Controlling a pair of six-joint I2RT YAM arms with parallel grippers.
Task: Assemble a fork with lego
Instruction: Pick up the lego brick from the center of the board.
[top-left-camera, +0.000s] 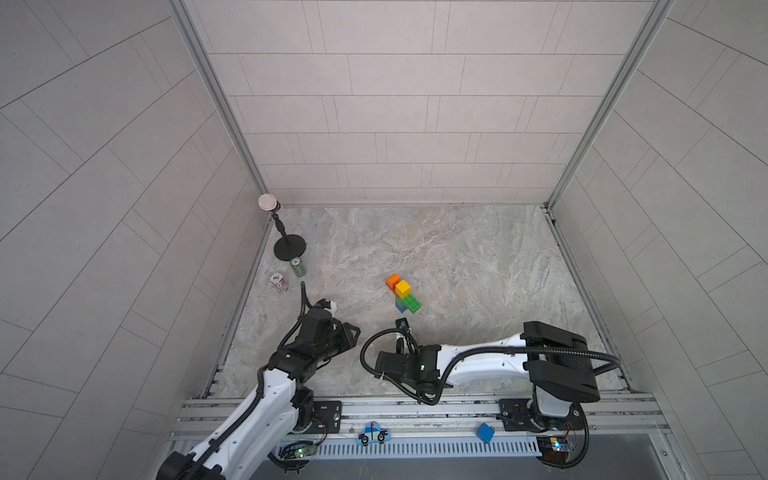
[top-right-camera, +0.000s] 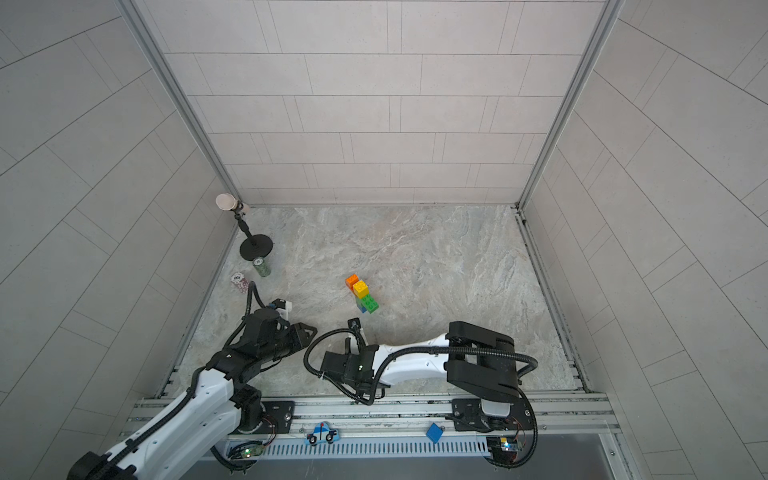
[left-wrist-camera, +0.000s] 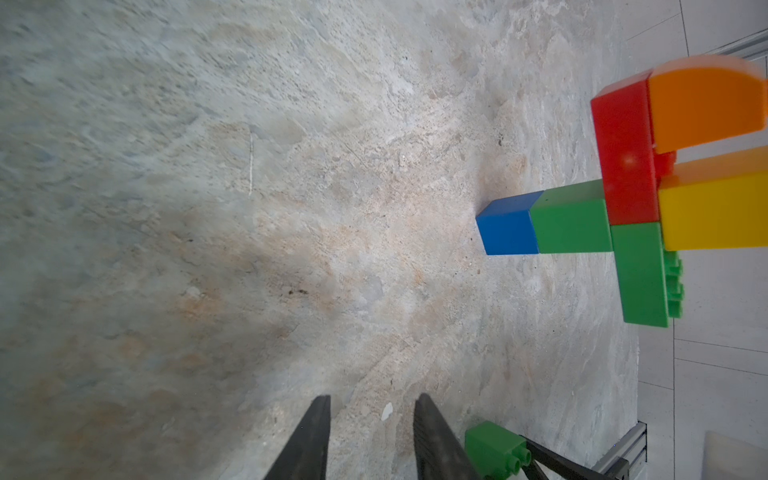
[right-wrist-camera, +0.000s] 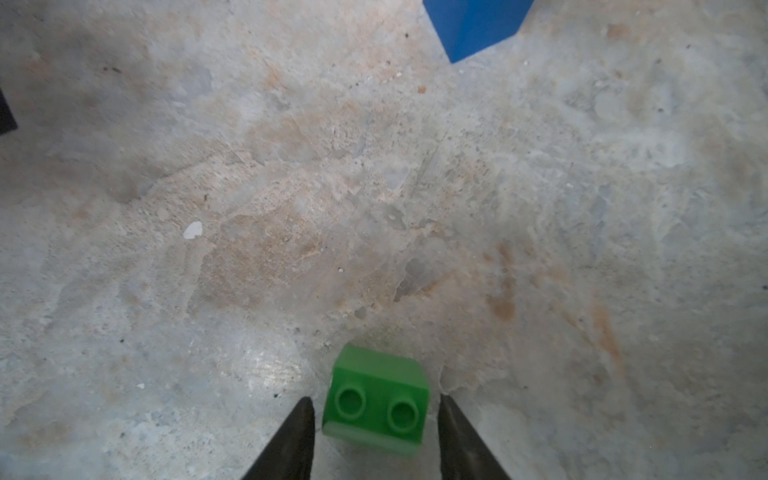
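1. On the front rail sit a car cutout (top-left-camera: 374, 433) and a plain blue block (top-left-camera: 485, 433), both off the bench (top-left-camera: 478, 257).
2. The right tool (right-wrist-camera: 373, 400) straddles a small green brick (right-wrist-camera: 376, 376), unclenched, with slim gaps either side. The left tool (left-wrist-camera: 370, 399) is parted and empty.
3. The fork (top-left-camera: 403, 293) stands mid-bench with open room all round.
4. At the far left edge are chip stacks (top-left-camera: 298, 268) and a black stand (top-left-camera: 289, 247).
5. Only the wrist views show the brick.

The fork (top-left-camera: 402, 293) holds six joined bricks; one loose green brick (right-wrist-camera: 376, 401) lies near it. Well apart from it: two chip stacks (top-left-camera: 279, 282), one stand (top-left-camera: 289, 247), one blue block (top-left-camera: 485, 432), one car cutout (top-left-camera: 374, 434).
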